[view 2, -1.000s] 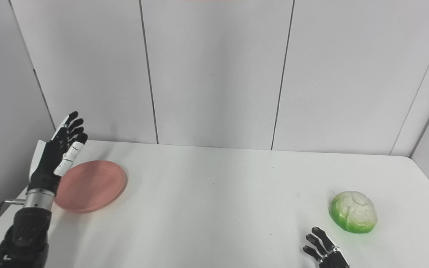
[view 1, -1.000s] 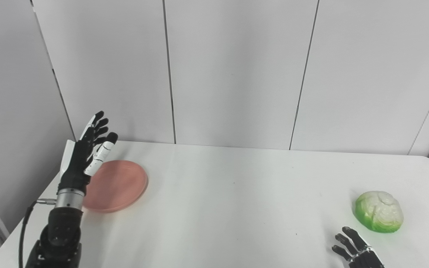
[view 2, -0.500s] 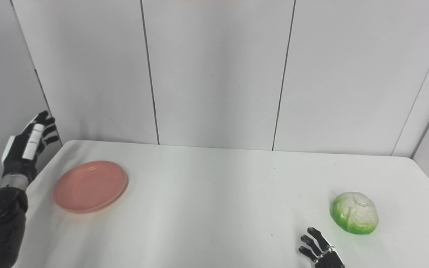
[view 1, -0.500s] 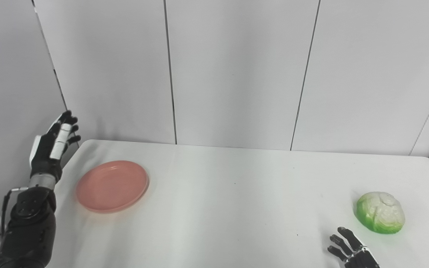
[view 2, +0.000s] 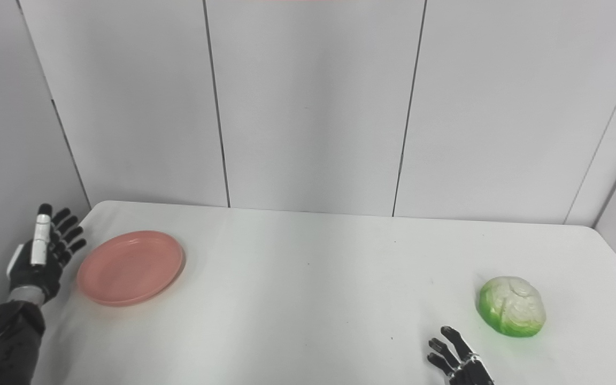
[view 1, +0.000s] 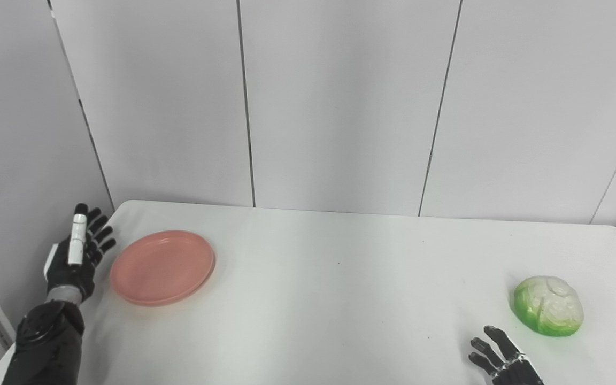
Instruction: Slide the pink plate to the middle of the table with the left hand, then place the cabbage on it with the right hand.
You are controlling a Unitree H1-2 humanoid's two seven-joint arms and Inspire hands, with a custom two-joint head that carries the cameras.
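Note:
A pink plate (view 1: 162,267) lies flat near the table's left edge. My left hand (view 1: 75,255) is just to its left, at the table's edge, open with fingers spread and pointing up, a small gap from the plate's rim. A green and white cabbage (view 1: 548,305) rests on the table at the right. My right hand (view 1: 500,358) shows only its fingers at the bottom edge, open, in front of and left of the cabbage, not touching it.
The white table (view 1: 340,299) spans the view, with grey wall panels (view 1: 340,101) behind it. Its left edge runs beside my left hand, and its right rear corner (view 1: 615,227) is rounded.
My left hand has swung from above the plate's left rim out to the left, then dropped lower beside the plate. The plate and cabbage have stayed put. The right hand has barely moved.

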